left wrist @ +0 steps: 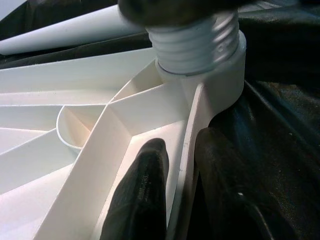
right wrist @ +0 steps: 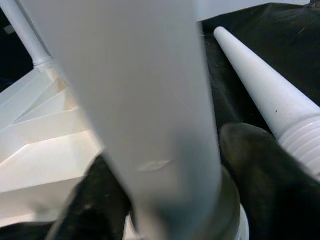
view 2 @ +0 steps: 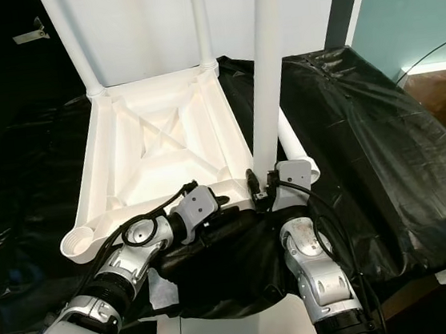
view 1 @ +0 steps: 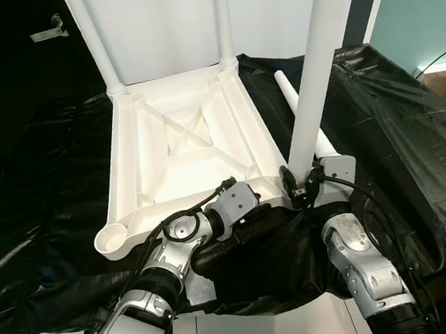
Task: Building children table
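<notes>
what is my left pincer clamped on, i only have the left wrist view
Observer: The left pincer straddles the near rim of the upturned tabletop, beside the corner socket.
Operator: is that threaded leg held by anything
Observer: Yes, the right pincer grips the leg near its base, and the leg stands almost upright.
Operator: how many legs left to fit
Observer: Two legs already stand at the far corners; the near left socket is bare, and a spare leg lies on the black sheet to the right.
</notes>
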You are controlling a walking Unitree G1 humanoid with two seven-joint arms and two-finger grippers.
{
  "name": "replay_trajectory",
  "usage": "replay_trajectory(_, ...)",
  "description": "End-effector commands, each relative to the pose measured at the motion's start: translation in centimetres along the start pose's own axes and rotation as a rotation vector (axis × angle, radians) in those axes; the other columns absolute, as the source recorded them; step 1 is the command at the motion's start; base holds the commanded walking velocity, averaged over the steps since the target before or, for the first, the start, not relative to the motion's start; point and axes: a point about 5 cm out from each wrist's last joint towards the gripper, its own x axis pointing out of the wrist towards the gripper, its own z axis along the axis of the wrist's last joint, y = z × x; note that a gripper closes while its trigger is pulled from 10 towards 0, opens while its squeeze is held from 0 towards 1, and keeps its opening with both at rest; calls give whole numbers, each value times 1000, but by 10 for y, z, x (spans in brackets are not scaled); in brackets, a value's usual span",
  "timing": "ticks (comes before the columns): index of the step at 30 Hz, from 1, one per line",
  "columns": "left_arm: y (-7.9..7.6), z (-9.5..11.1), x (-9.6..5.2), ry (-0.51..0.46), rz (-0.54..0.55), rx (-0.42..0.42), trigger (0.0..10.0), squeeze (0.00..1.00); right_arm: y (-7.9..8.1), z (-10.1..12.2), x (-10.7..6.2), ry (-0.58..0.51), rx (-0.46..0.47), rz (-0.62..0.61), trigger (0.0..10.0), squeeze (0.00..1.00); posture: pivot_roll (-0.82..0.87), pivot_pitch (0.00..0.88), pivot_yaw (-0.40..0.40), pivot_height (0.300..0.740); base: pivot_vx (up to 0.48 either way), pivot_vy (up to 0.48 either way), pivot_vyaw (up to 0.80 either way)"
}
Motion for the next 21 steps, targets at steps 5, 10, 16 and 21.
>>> replay_trajectory(5, -16, -14, 0, 60, -87, 3, 10000, 0, -24, -5, -2, 19, -107, 26, 10000, 0, -139, 19, 52, 740, 0, 0, 0)
replay_trajectory(10, -16, -14, 1, 61, -88, 6, 10000, 0, -32, 3, 1, 17, -155, 190, 10000, 0, -145, 16, 54, 740, 0, 0, 0)
replay_trajectory(16, -15, -14, 1, 63, -89, 11, 10000, 0, -44, 10, 3, 57, -156, 364, 10000, 0, -142, 11, 53, 740, 0, 0, 0)
replay_trajectory(21, -15, -15, 0, 66, -85, 14, 10000, 0, -50, 13, 5, 108, -137, 494, 0, 0, -134, 7, 49, 740, 0, 0, 0)
